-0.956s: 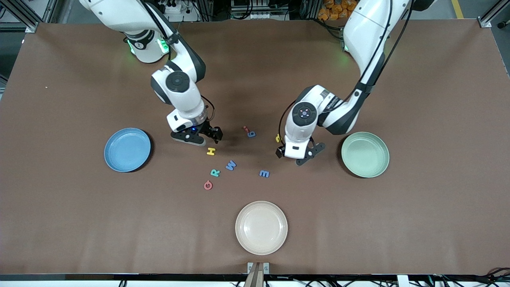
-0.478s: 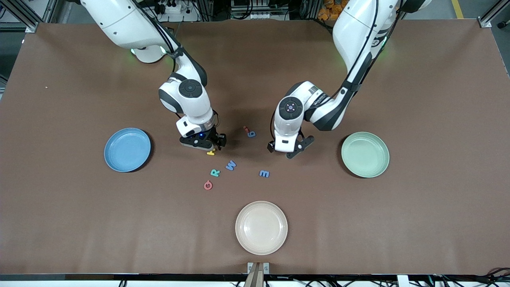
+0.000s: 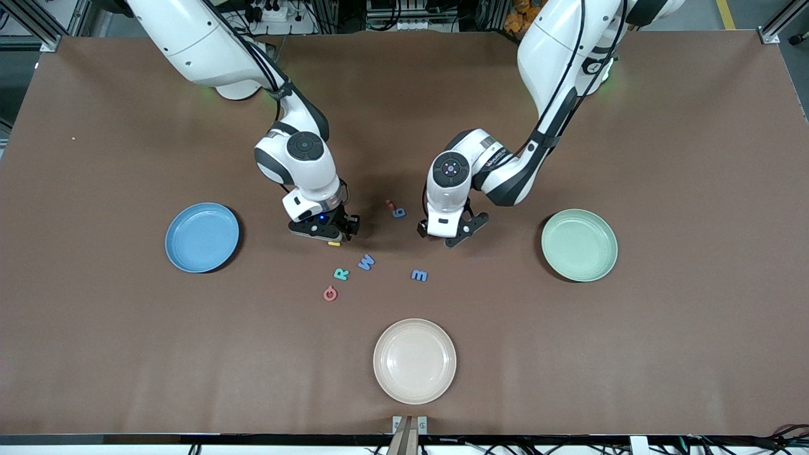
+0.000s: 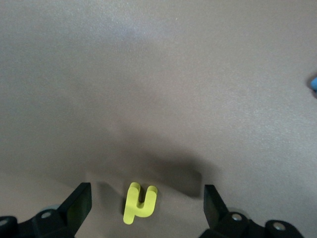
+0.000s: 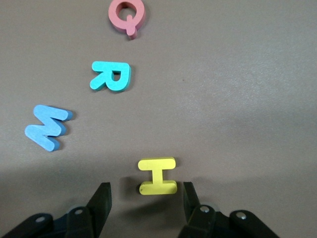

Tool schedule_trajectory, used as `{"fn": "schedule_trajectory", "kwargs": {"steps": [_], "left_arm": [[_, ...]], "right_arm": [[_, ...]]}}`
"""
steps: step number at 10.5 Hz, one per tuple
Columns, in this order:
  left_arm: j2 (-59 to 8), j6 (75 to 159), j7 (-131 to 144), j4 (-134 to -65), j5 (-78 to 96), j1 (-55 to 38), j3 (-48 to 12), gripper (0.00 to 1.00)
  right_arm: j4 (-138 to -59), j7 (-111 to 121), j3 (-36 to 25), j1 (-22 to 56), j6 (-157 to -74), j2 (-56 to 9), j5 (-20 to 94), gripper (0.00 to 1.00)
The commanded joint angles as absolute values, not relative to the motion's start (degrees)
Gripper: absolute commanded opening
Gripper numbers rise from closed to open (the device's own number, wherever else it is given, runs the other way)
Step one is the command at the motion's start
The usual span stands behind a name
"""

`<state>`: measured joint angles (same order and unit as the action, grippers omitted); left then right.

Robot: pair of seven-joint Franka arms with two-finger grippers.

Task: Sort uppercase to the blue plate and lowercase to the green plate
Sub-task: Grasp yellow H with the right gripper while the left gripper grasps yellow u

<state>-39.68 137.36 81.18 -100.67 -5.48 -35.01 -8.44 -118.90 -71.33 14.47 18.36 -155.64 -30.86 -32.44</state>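
In the front view we see the blue plate (image 3: 202, 237) at middle left and the green plate (image 3: 579, 244) at middle right, both without letters, so nothing is sorted yet. R (image 3: 341, 273), W (image 3: 366, 261), Q (image 3: 330, 293), m (image 3: 419, 275) and g (image 3: 398, 212) lie on the table (image 3: 663, 347) in the centre.

In the left wrist view, our left gripper (image 4: 147, 203) stands spread around the yellow hooked letter (image 4: 139, 202).

In the right wrist view, our right gripper (image 5: 147, 198) is spread around the yellow H (image 5: 158, 176), not gripping.

a robotics lab; aluminium framing (image 3: 38, 28) and cables (image 3: 404, 16) edge the table (image 3: 695, 347)
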Motion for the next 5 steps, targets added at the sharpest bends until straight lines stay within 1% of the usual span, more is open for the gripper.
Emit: {"fn": "schedule_trajectory", "kwargs": {"steps": [1, 2, 3, 5], "left_arm": [[-39.73, 138.08, 83.06, -100.63, -7.21, -35.59, -8.26, 1.0], [-39.81, 138.16, 83.06, -100.72, -7.21, -35.6, -8.26, 1.0], [-39.99, 138.25, 83.06, -100.72, -7.21, -35.68, -8.26, 1.0], [-40.08, 138.34, 83.06, -100.81, -7.12, -35.68, -8.26, 1.0]], "right_arm": [[-117.86, -73.04, 14.77, 16.97, -157.32, -32.86, -35.85, 0.65], [-117.86, -73.04, 14.77, 16.96, -157.5, -33.13, -36.12, 0.63], [-117.77, -73.04, 14.68, 16.96, -157.5, -33.31, -36.3, 0.57], [-117.77, -73.04, 14.59, 16.61, -157.5, -33.57, -38.22, 0.52]]}}
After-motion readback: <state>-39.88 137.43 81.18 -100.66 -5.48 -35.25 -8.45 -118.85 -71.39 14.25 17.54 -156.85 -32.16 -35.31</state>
